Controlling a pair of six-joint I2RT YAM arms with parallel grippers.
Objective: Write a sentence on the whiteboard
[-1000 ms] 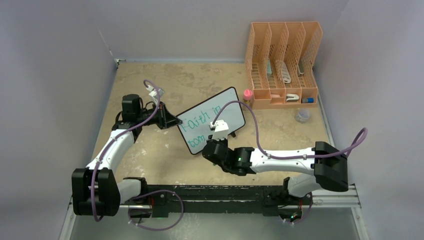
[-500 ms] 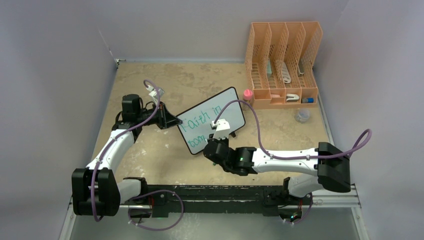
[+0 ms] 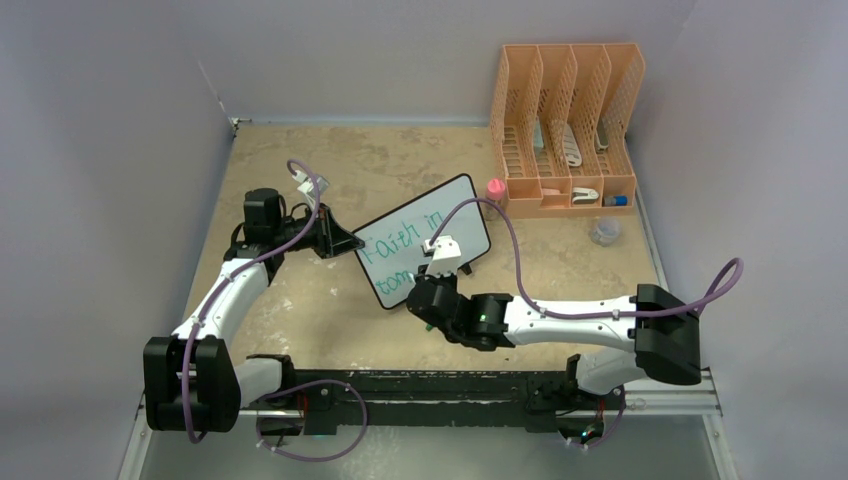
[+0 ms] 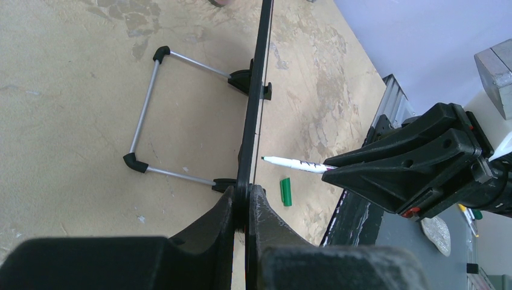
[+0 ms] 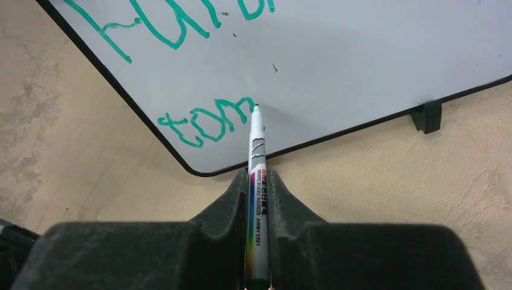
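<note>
Whiteboard [image 3: 400, 262] mid-table [image 3: 300, 310], propped tilted on thin wire stand [image 4: 145, 115]; left end effector [image 4: 246, 199] clamped on its left edge. Right end effector [image 5: 258, 178] clamped on marker [image 5: 256, 145], tip touching board just right of "tom" in green sentence [image 5: 205, 124].

Risks:
- too much push: board rocks back or twists in clamp, stroke skips
- smooth round marker barrel could slide between fingers
- end effector crossing wet ink would smear it

Board glossy, slick; thin black frame, rounded corners. Table rough, mottled tan.

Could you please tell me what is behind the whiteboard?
A folding stand of silver rods with black corner joints is hinged to the back of the black-framed whiteboard, resting on the tan table. In the overhead view the board covers it.
</note>
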